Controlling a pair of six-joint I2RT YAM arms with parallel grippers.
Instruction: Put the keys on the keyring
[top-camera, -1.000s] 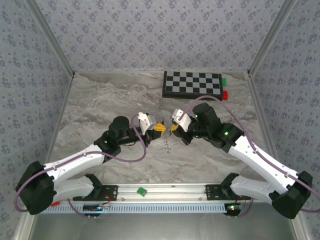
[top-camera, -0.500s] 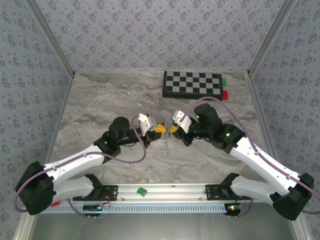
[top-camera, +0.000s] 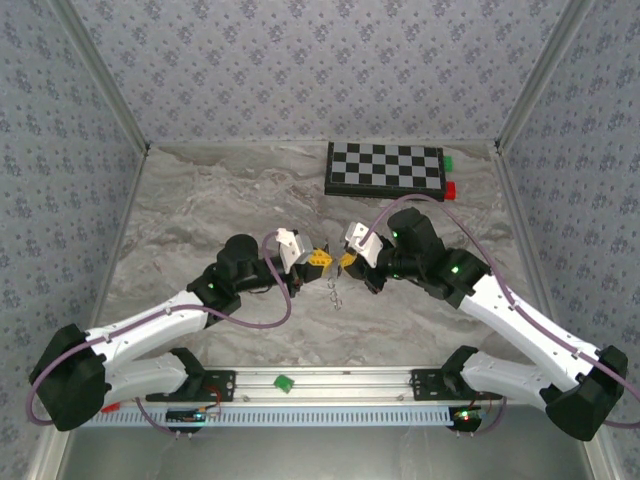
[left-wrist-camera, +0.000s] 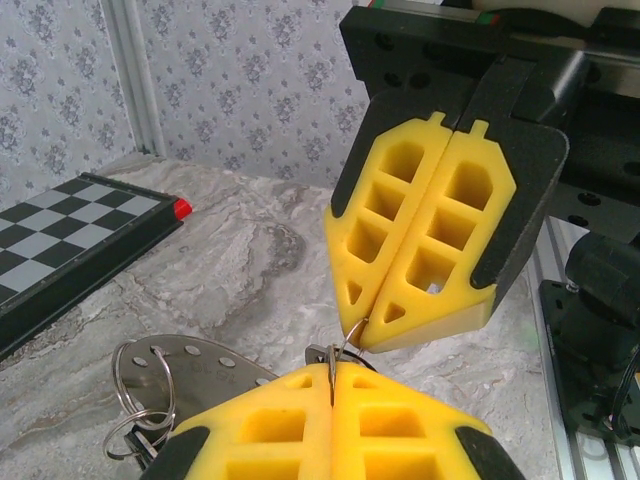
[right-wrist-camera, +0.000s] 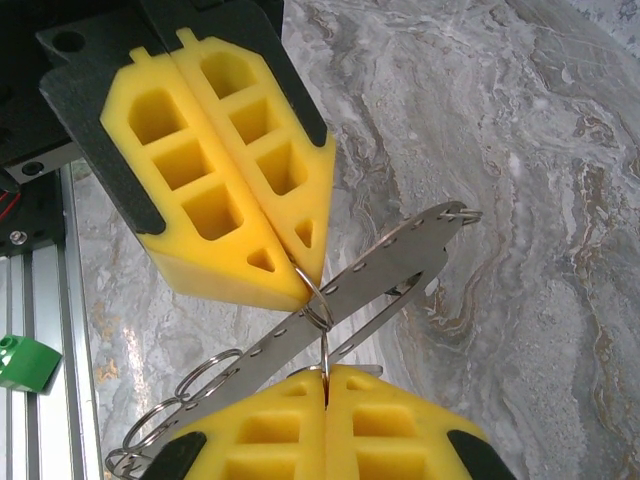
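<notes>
keys (right-wrist-camera: 380, 265): thin silver pieces hang in a bunch just under the two yellow tips, over the middle of the table (top-camera: 190, 200) (I can't tell if the lowest bit touches it).
keyring (right-wrist-camera: 318, 303): a small wire ring sits right between the two tips, and the keys dangle from it.
left gripper (right-wrist-camera: 303, 268): squeezed tight, nipping the keyring from its side.
right gripper (right-wrist-camera: 325, 375): squeezed tight too, with the ring wire caught in the crack between its fingers.
how they meet: tip to tip, almost touching.
what changed: nearly nothing. In the last second both arms only nudged a tiny bit, both grippers stayed clamped, and the bunch hangs in the same spot.
what that means: I think this is the slow, fiddly part, working a key round the wire. It does not look finished yet.
farther out: a chessboard (top-camera: 385, 168) lies by the far edge, toward the right corner, well apart from the keys.
</notes>
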